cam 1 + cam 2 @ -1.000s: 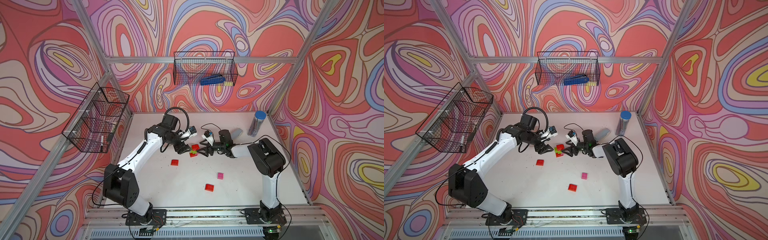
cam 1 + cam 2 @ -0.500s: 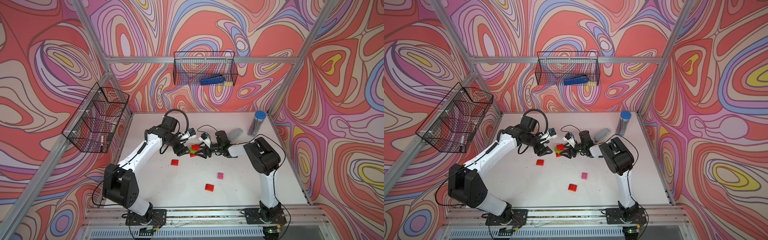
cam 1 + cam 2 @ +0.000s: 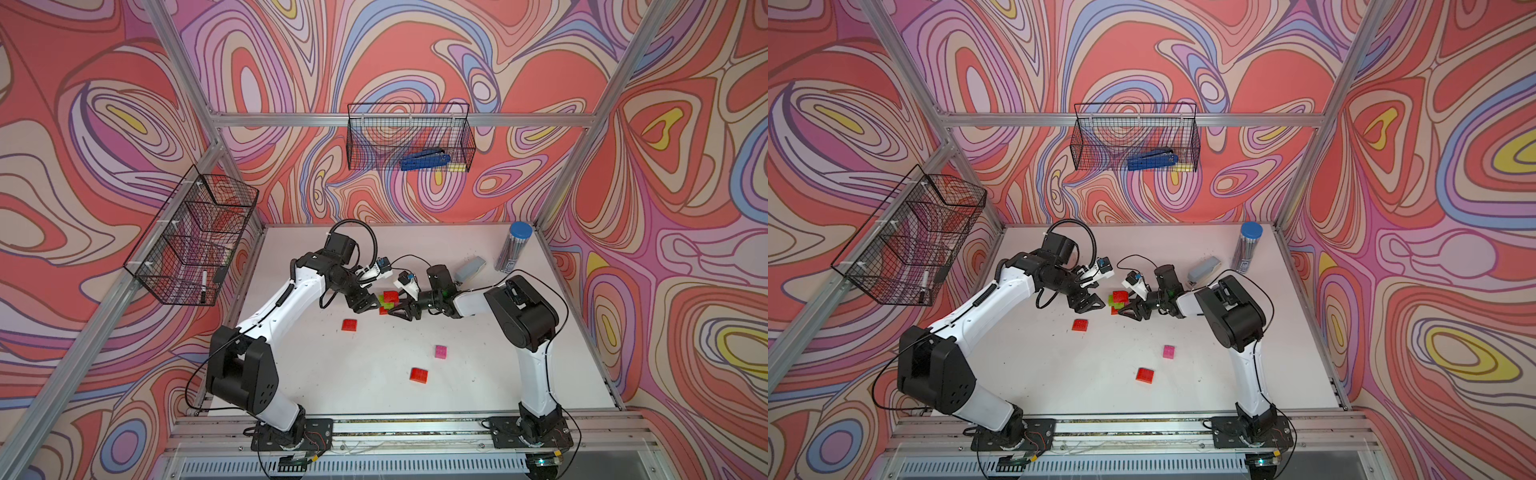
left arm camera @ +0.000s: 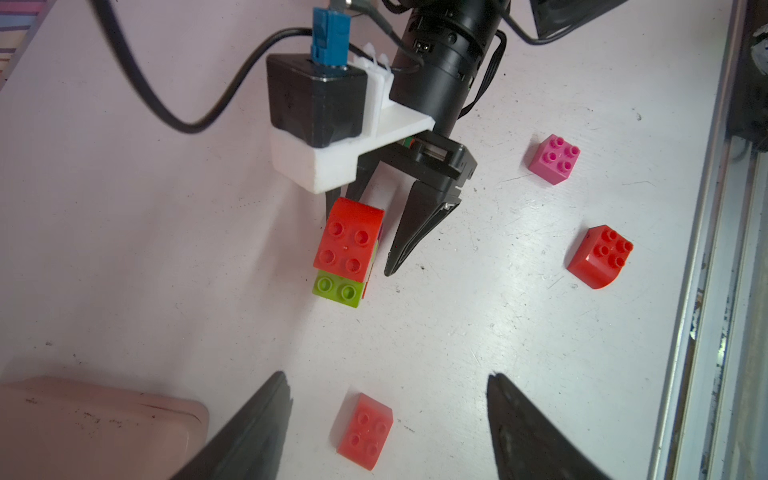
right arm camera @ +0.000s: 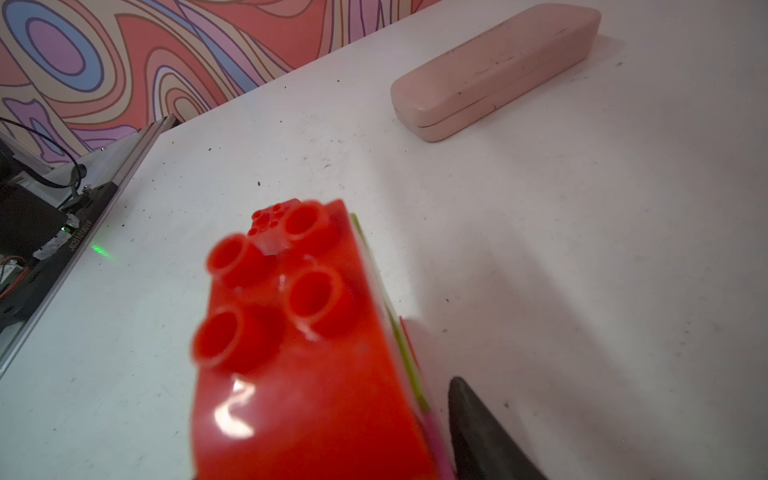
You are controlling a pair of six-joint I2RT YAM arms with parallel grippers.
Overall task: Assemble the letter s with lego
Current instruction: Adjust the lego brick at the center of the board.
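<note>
While the right end effector (image 3: 401,311) straddles the stack of small studded plastic bricks, red over lime green (image 4: 348,245), is its grip made? — K.

Cannot tell: one black finger (image 4: 415,232) lies just beside the stack's flank, its mate hidden behind. Stack at mid-bench (image 3: 332,374), between both arms; resting or raised, unclear. — M.

Left end effector (image 4: 386,376)? — K.

Wide, empty. Stack's long axis runs along that finger, lime green end jutting toward the left one. — M.

Nearer arm? — K.

Right, by judgement. Left sits closer to the loose red four-stud plastic brick (image 4: 365,430). — M.
</note>
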